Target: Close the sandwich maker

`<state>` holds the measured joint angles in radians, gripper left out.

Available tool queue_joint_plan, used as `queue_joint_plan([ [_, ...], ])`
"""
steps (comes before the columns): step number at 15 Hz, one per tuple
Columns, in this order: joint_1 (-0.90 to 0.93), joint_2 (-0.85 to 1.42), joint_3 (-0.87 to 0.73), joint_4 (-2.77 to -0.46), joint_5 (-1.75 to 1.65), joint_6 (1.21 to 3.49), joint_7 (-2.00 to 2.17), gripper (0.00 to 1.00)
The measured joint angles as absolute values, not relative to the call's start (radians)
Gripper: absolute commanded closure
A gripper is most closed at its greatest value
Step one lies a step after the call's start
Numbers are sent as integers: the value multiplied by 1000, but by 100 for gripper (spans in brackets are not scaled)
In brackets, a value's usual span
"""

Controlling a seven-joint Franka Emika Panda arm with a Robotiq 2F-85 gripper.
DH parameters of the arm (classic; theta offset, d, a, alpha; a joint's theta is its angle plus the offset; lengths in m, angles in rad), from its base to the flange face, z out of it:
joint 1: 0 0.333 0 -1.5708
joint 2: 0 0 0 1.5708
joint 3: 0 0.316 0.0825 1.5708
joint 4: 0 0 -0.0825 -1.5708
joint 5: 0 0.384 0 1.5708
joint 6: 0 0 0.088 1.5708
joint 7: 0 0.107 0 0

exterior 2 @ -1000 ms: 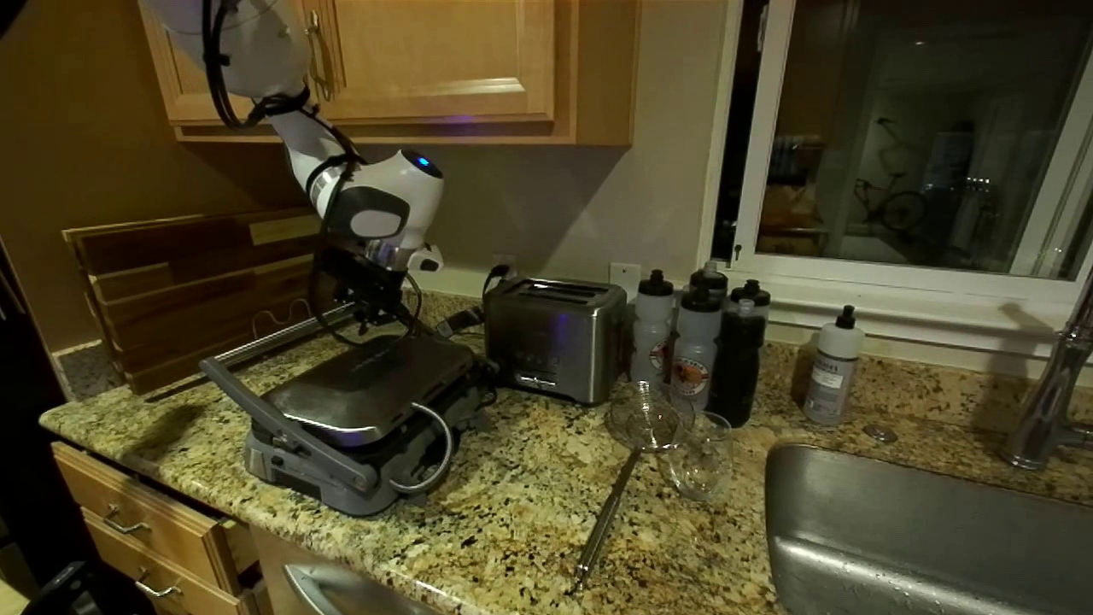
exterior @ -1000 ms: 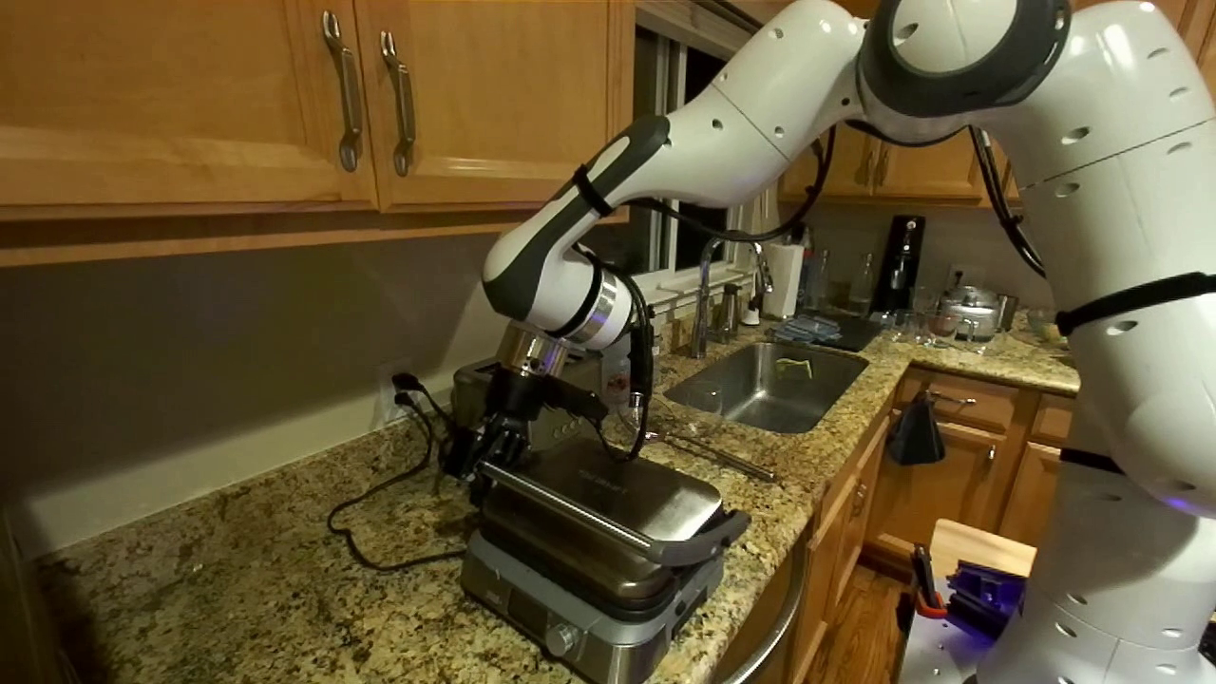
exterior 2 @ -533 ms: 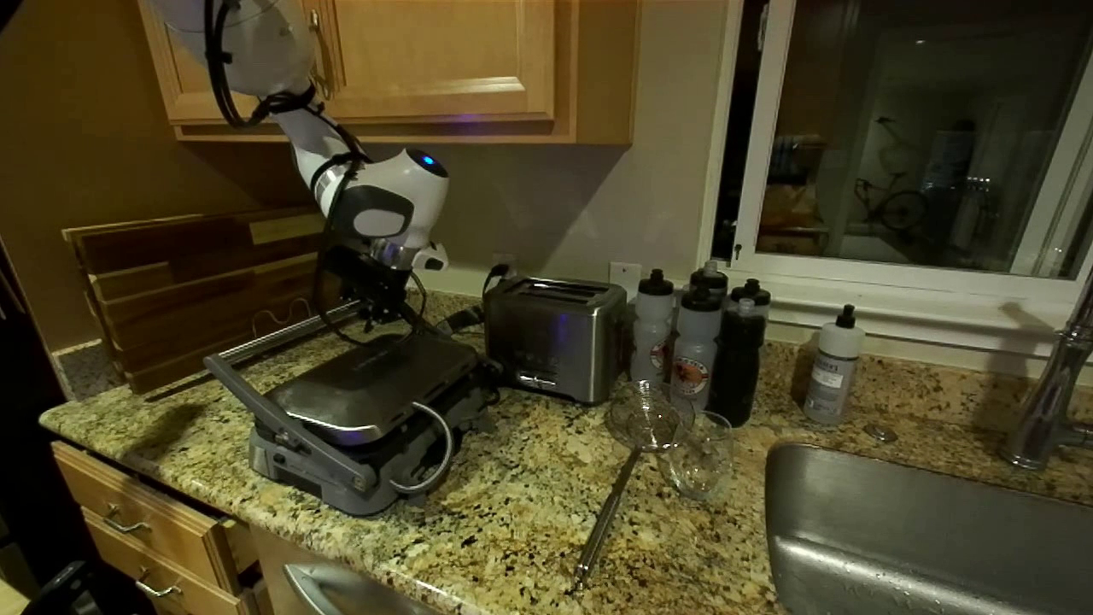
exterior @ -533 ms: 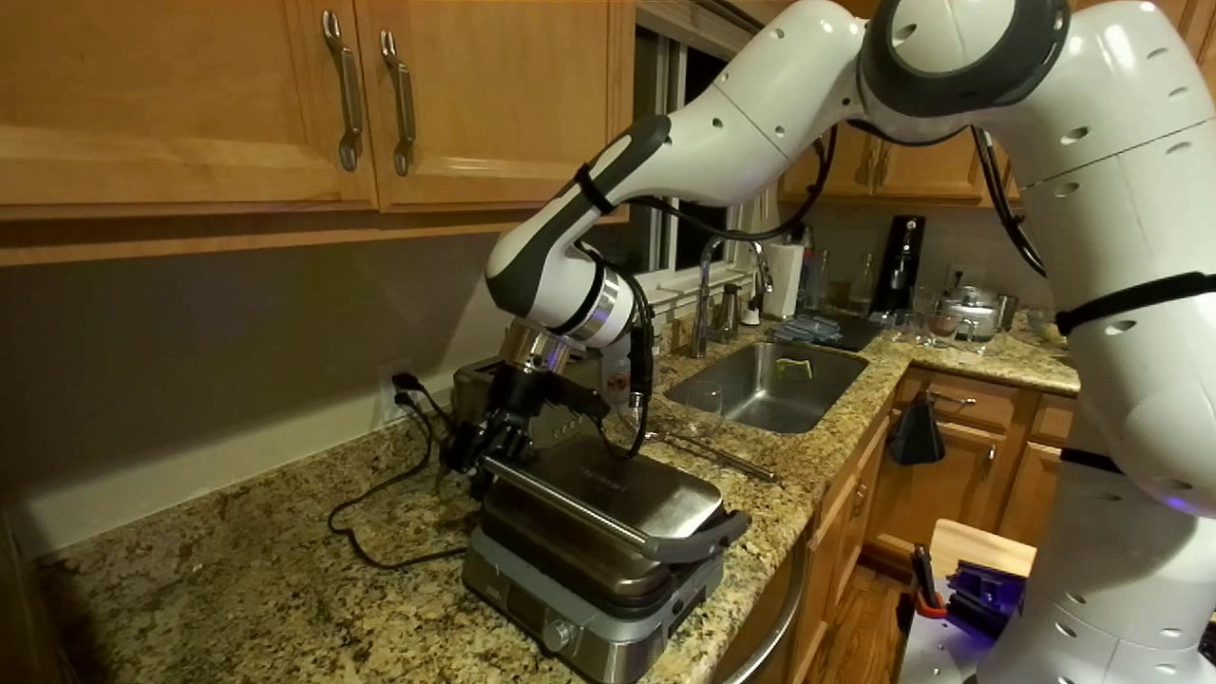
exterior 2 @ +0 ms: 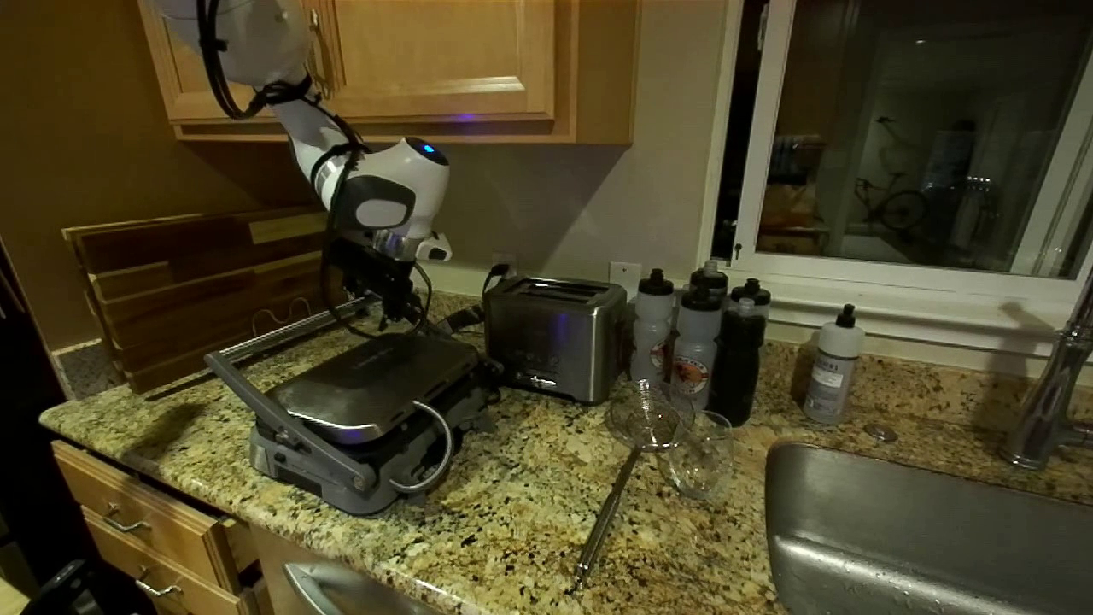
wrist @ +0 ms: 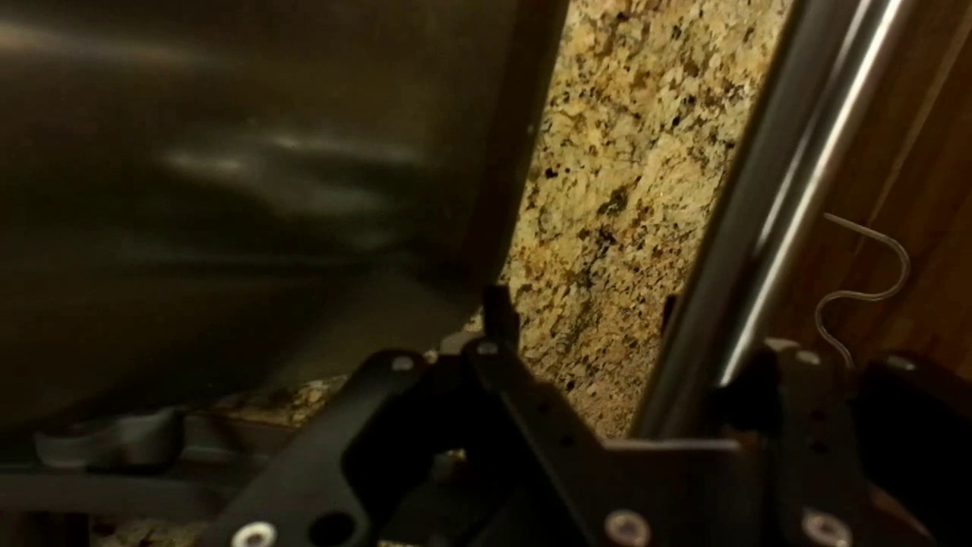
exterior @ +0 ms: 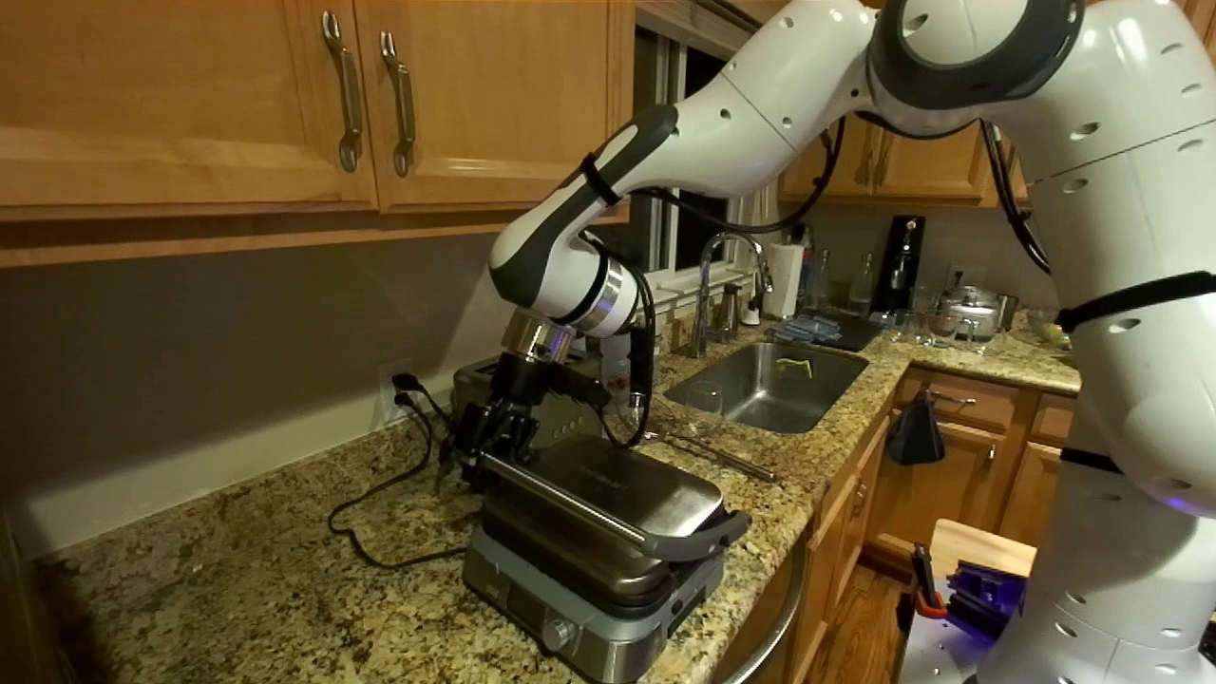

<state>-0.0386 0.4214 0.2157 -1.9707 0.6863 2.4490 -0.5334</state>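
The silver sandwich maker stands on the counter in both exterior views (exterior: pixel 589 570) (exterior 2: pixel 341 453). Its lid (exterior: pixel 627 489) lies down over the base, and the plates are hidden. The lid also fills the left of the wrist view (wrist: pixel 250 175). The front bar handle (exterior: pixel 570 503) crosses the right of the wrist view (wrist: pixel 759 220). My black gripper (wrist: pixel 585 311) is at the far end of the bar in an exterior view (exterior: pixel 478 472). Its fingers are spread apart. The bar crosses over the right finger and hides most of its tip. Contact cannot be told.
A boxy toaster (exterior 2: pixel 555 342) stands just behind, with bottles (exterior 2: pixel 696 359) beside it. A clear glass (exterior 2: pixel 700 461) and a metal rod (exterior 2: pixel 608 521) lie toward the sink (exterior 2: pixel 931 512). Wooden boards (exterior 2: pixel 196 299) lean at the wall. A black cord (exterior: pixel 366 560) runs along the counter.
My gripper and arm have risen slightly and shifted a little toward the toaster. The sandwich maker shifted very slightly; its lid stays down.
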Motion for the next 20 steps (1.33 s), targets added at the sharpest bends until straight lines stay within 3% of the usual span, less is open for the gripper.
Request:
queue_joint_plan([
  [2, -39, 404, 212, -1974, 656, 2445, -532, 2],
  [4, -40, 375, 197, -1978, 607, 2425, -531, 0],
  [20, -57, -32, 12, -2140, 60, 2205, -347, 0],
])
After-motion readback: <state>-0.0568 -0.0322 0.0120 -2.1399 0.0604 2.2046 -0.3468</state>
